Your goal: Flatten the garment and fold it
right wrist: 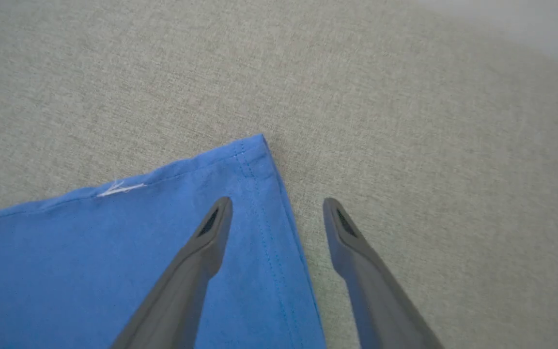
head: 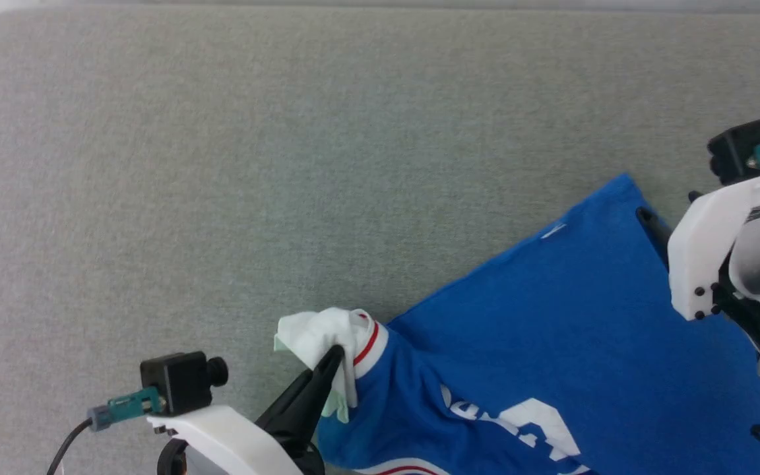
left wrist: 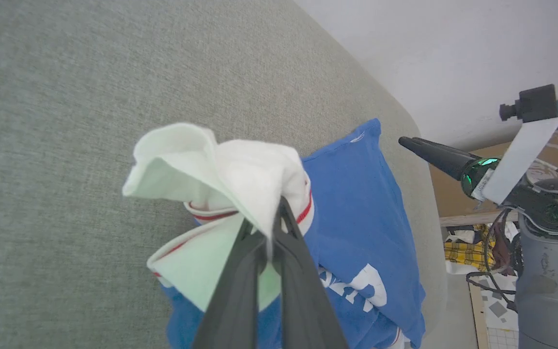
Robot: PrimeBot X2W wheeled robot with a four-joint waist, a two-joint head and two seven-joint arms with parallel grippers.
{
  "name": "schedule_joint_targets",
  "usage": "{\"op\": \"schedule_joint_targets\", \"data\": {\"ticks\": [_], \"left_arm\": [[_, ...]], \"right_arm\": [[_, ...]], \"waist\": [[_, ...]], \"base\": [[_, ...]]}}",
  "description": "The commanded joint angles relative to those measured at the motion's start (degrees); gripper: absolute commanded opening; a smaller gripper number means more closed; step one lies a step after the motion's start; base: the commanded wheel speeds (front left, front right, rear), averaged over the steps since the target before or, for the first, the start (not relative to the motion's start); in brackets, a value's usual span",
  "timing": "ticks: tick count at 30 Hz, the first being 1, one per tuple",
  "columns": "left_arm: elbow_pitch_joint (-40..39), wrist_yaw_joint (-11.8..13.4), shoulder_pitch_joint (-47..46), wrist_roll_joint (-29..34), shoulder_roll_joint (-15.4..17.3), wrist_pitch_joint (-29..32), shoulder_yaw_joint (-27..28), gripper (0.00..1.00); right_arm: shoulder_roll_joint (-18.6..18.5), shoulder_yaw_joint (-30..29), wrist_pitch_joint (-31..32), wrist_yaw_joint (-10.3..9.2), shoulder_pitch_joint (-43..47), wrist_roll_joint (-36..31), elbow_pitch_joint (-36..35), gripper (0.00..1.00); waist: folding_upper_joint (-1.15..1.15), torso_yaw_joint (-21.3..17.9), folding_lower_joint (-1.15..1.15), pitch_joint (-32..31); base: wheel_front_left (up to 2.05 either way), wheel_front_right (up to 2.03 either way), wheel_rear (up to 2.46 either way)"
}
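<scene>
One hold only: the left gripper (head: 335,351) is pinched tight on the sleeve (head: 314,330) of the shirt (head: 551,316). The right gripper (right wrist: 276,203) is wide open and empty over a corner (right wrist: 255,150). The shirt lies on the grey mat (head: 221,165). A left pull could drag that loose corner and bunch it.

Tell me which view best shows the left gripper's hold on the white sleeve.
Left wrist view: the left gripper is shut on the bunched white sleeve, close up. The head view shows it smaller, from the side; the right wrist view shows the garment's blue corner.
</scene>
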Motion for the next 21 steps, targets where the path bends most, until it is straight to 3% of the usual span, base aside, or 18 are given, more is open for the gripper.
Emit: {"op": "schedule_joint_targets", "data": {"ticks": [1,6,7,8,9,10,15,21], "left_arm": [[0.5,-0.7,-1.3,0.5,-0.4,-0.4,-0.2,0.0],[1.5,-1.4,-2.8,0.5,-1.1,-0.7,-0.8,0.0],[1.7,-1.5,-3.0,0.5,-1.2,-0.8,-0.9,0.0],[1.8,-1.5,-3.2,0.5,-1.3,-0.8,-0.9,0.0],[2.0,-1.5,-3.3,0.5,-1.4,-0.9,-0.9,0.0],[2.1,-1.5,-3.4,0.4,-1.4,-1.0,-0.9,0.0],[2.6,-1.3,-3.4,0.4,-1.2,-1.2,-0.2,0.0],[2.4,-0.7,-3.1,0.4,-0.6,-1.1,0.7,0.0]], "right_arm": [[-0.9,0.8,0.1,-0.05,-1.1,0.2,1.1,1.0],[-2.7,1.2,-0.2,-0.05,-1.7,0.4,5.6,1.0],[-2.8,1.3,0.1,-0.05,-1.5,0.5,6.2,0.92],[-2.8,1.4,0.5,-0.05,-1.3,0.7,6.7,0.48],[-2.9,1.7,1.1,-0.05,-1.1,1.1,7.1,0.15],[-2.9,1.8,1.6,-0.05,-0.9,1.7,7.3,0.0],[-2.9,2.3,1.4,-0.05,-0.9,2.9,5.9,0.0],[-2.1,0.5,-3.3,-0.05,0.1,4.6,1.6,0.0]], "waist": [[0.0,3.4,-0.02,3.4],[0.0,4.9,-0.02,5.1],[0.0,5.1,-0.02,5.3],[0.0,5.2,-0.02,5.4],[0.0,5.2,-0.02,5.5],[0.0,5.1,-0.02,5.6],[0.0,4.1,-0.02,4.4],[0.0,1.6,-0.02,-1.1]], "base": [[0.0,0.0,0.0],[0.0,0.0,0.0],[0.0,0.0,0.0],[0.0,0.0,0.0],[0.0,0.0,0.0],[0.0,0.0,0.0],[0.0,0.0,0.0],[0.0,0.0,0.0]]}}
